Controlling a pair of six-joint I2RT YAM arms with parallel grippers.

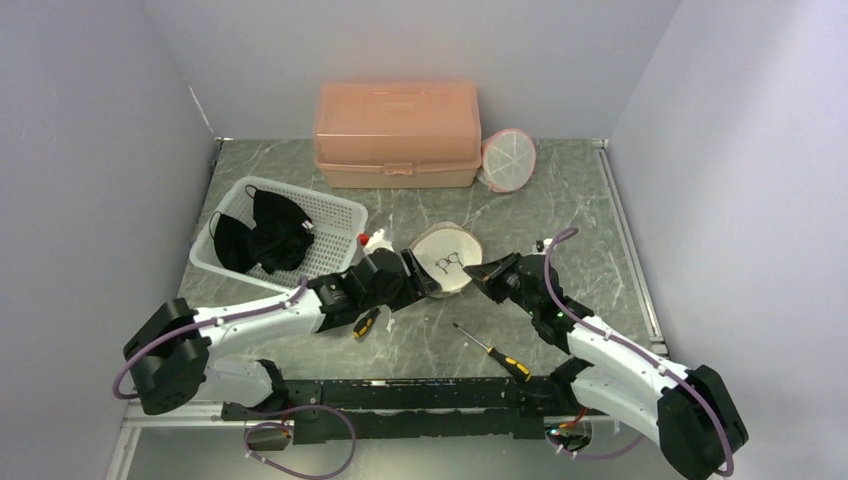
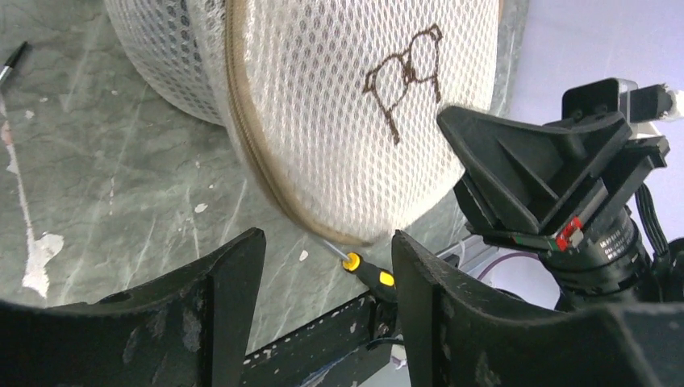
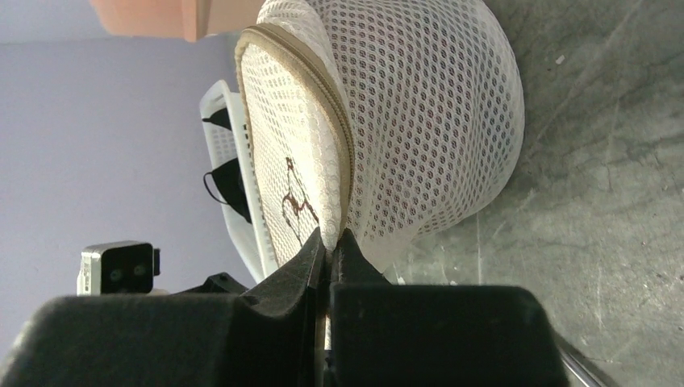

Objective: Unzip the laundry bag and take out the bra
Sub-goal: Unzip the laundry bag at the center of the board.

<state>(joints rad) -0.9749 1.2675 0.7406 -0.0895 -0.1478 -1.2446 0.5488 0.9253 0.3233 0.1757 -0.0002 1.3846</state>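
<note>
The laundry bag [image 1: 446, 258] is a round white mesh pouch with a brown bra drawing on its face, tilted up on the table. A tan zip [image 2: 242, 137] runs round its rim and looks closed where it shows. My right gripper [image 3: 331, 239] is shut on the bag's rim seam, at the bag's right side [image 1: 479, 272]. My left gripper [image 2: 327, 258] stands open just short of the bag's lower edge, nothing between its fingers [image 2: 234, 282]. In the top view it sits at the bag's left [image 1: 427, 282]. The bra is hidden.
A white basket [image 1: 335, 212] with black garments [image 1: 262, 236] stands at the left. A peach lidded box [image 1: 397, 133] and a small pink-rimmed mesh pouch [image 1: 507, 160] are at the back. A screwdriver [image 1: 492, 351] lies in front of the bag, another tool [image 1: 366, 323] under my left arm.
</note>
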